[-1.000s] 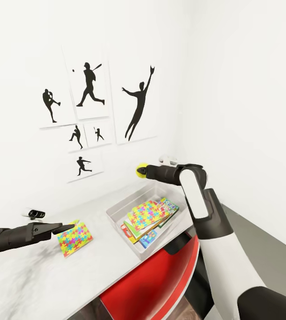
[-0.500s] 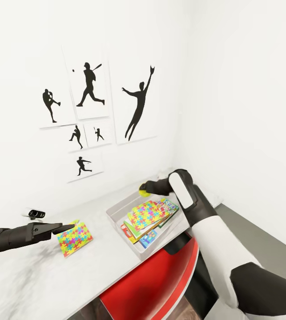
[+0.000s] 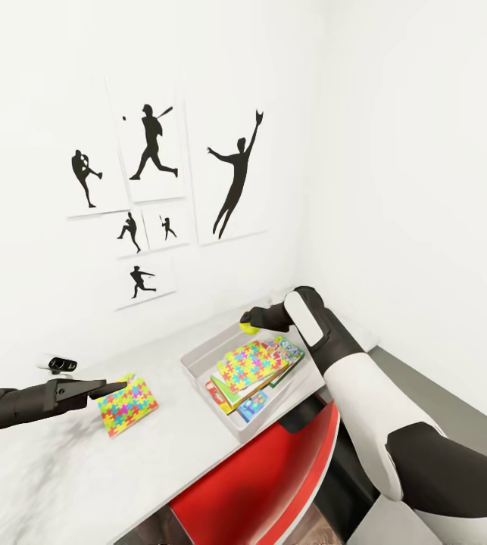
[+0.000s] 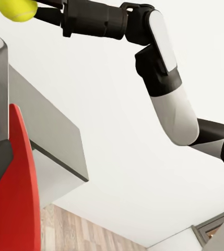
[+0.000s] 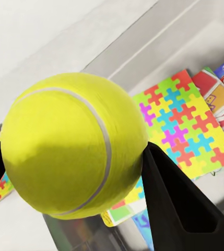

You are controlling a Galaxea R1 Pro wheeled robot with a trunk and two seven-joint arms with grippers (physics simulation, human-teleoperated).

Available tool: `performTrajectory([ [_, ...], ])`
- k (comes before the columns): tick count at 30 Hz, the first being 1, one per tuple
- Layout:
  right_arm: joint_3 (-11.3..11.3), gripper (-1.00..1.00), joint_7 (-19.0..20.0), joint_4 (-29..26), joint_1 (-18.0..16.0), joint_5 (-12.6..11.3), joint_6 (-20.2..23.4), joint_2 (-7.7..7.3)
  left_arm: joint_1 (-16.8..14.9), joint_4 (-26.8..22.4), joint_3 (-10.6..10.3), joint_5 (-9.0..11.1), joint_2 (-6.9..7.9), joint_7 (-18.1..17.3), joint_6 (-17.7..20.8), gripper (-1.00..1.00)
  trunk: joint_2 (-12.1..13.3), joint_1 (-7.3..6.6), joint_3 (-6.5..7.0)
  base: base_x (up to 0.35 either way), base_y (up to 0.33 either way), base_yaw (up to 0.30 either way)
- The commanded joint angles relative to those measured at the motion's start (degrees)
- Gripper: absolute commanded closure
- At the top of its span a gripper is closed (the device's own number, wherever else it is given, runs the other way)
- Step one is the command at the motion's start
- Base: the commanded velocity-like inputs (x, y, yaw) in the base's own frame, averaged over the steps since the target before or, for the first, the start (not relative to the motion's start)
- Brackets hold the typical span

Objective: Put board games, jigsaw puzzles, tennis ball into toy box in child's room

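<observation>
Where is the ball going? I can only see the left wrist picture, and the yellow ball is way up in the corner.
Observer: The right gripper holds the tennis ball just above the far end of the toy box.
Operator: Is anything in the box?
Observer: Yes, one jigsaw puzzle lies on top of a pile of board games.
Operator: What about the other puzzle?
Observer: The other puzzle lies on the table, outside the box, right by the left gripper.
</observation>
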Motion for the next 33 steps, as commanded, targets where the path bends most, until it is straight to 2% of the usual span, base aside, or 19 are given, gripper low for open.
performTrajectory([
  [1, 0.09, 1.00, -0.77, -0.01, -0.16, -0.74, -0.03, 0.00, -0.05, -0.02, -0.05, 0.03, 0.03, -0.18, 0.61, -1.00, -0.14, 0.04, -0.22, 0.000, 0.000, 0.000],
  [9, 0.07, 1.00, -0.89, 0.53, -1.11, -0.72, -0.96, 0.00, -0.06, -0.02, -0.05, 0.03, 0.03, -0.18, 0.61, -1.00, -0.14, 0.04, -0.93, 0.000, 0.000, 0.000],
  [13, 0.07, 1.00, -0.91, 0.57, -1.18, -0.69, -1.26, -0.91, -0.06, -0.02, -0.07, 0.03, 0.03, -0.18, 0.61, -1.00, -0.14, 0.04, -1.31, 0.000, 0.000, 0.000],
  [20, 0.07, 1.00, -0.91, 0.58, -1.36, -0.56, -2.22, -1.51, -0.07, -0.02, -0.07, 0.03, 0.03, -0.18, 0.61, -1.00, -0.14, 0.04, -1.96, 0.000, 0.000, 0.000],
  [22, 0.08, 1.00, -0.91, 0.58, -1.48, 0.40, -2.31, -1.92, -0.07, -0.02, -0.07, 0.03, 0.03, -0.18, 0.61, -1.00, -0.14, 0.04, -2.15, 0.000, 0.000, 0.000],
  [27, 0.11, 1.00, -0.84, 3.73, -1.55, 3.22, -1.69, -1.46, -0.07, -0.02, -0.07, 0.03, 0.03, -0.18, 0.61, -1.00, -0.14, 0.04, -2.61, 0.000, 0.000, 0.000],
  [33, 0.07, 1.00, -0.65, 6.29, -1.70, 3.78, -0.64, -1.32, -0.07, -0.02, -0.12, 0.03, 0.03, -0.18, 0.61, -1.00, -0.14, 0.04, -3.17, 0.000, 0.000, 0.000],
])
